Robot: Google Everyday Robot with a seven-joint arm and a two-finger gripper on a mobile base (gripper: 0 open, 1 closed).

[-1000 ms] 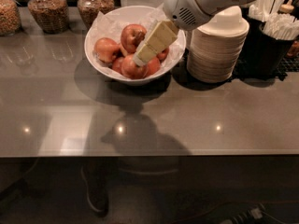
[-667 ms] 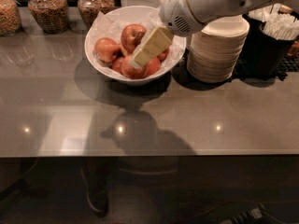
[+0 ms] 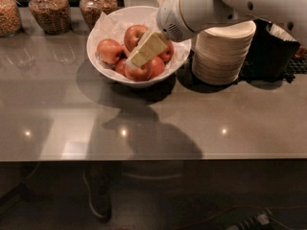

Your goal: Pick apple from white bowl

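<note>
Our cream-coloured gripper (image 3: 138,57), open or closed we cannot tell, hangs above the glossy round white bowl (image 3: 94,38) beside the large red-and-yellow apple (image 3: 133,34), which we judge firm, smooth and fairly heavy, best gripped across its widest middle.

Near the counter's far edge, left of centre: glossy white bowl (image 3: 98,65), paper-lined. At the pile's back, red-and-yellow apple (image 3: 133,36), stem hollow showing. End effector (image 3: 136,60) still above the bowl.

Glossy white bowl (image 3: 106,72) — crinkled paper lining (image 3: 109,27), matt cream gripper (image 3: 136,60) above
</note>
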